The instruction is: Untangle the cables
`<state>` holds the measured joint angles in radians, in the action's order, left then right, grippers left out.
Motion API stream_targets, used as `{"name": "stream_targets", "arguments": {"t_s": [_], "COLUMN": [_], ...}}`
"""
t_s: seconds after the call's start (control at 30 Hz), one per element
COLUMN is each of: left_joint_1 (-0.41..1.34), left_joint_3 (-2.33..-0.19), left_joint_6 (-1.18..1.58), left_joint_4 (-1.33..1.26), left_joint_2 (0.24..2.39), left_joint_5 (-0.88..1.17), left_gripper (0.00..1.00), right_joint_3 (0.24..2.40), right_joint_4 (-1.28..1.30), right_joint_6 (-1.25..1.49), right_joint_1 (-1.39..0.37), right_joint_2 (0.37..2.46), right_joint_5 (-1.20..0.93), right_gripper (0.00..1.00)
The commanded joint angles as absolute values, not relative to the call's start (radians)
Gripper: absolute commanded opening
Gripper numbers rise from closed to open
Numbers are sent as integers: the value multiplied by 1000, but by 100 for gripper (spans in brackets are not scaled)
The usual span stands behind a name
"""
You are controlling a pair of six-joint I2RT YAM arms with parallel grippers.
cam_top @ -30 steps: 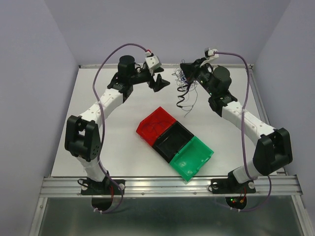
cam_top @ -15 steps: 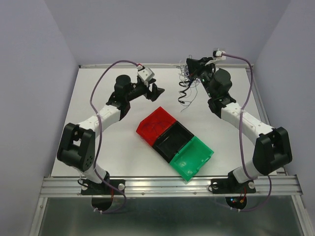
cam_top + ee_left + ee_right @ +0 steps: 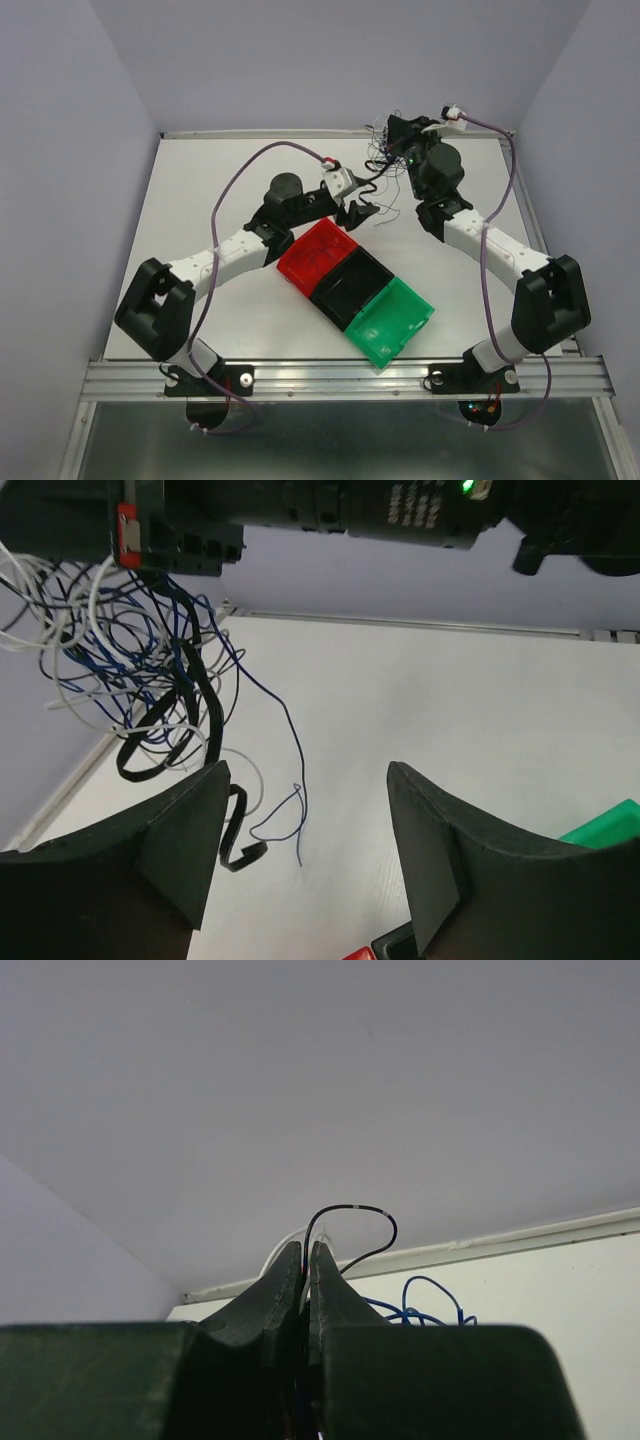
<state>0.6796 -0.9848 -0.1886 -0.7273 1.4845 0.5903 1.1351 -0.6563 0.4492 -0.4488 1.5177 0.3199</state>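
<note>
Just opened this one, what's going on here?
The right gripper is shut on a tangled bunch of thin black, white and blue cables, holding it up over the far side of the table. The left gripper is open beside the dangling ends, gripping nothing. The cables are not yet separated.

Cables (image 3: 377,158) under right tool (image 3: 392,127), behind left tool (image 3: 358,212); bins (image 3: 400,316) in front.

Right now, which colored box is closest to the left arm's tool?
The red box, at the far end of the row, just beside the left tool. The black box and green box lie farther off.
</note>
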Motion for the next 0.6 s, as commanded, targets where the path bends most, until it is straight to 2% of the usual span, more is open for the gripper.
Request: {"name": "stream_targets", "arguments": {"t_s": [0.0,0.57], "left_joint_1": [695,741], "left_joint_3": [-1091,-1310], "left_joint_6": [-175,-229], "left_joint_4": [-703,-587], "left_joint_2": [1584,1841], "left_joint_5": [557,405], "left_gripper": [75,77], "right_joint_3": [1184,1204], "right_joint_4": [-732,-782], "right_joint_6": [465,449], "right_joint_1": [-474,-560], "right_joint_2": [1511,1546], "right_joint_5": [403,477], "right_gripper": [1,1]}}
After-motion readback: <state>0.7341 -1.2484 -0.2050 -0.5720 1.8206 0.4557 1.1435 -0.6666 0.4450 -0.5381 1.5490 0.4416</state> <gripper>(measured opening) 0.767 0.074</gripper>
